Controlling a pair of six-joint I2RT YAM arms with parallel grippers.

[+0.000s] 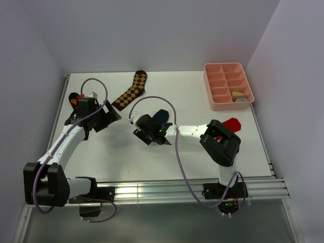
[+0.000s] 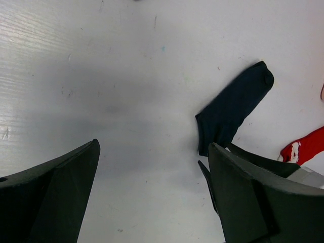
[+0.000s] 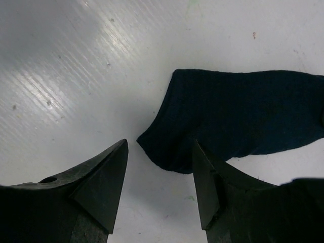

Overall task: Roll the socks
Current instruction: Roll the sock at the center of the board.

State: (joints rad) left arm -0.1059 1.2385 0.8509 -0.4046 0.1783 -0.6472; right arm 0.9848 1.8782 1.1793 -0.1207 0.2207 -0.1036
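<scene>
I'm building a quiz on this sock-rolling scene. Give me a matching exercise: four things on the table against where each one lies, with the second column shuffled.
Things:
1. navy sock
2. checkered sock
3. pink tray
4. red sock

Places:
A. far right corner of the table
B. just ahead of the closing right gripper
C. far side, left of centre, lying diagonally
D. beside the right arm's elbow

Pairs: 1-B; 2-C; 3-A; 4-D
</scene>
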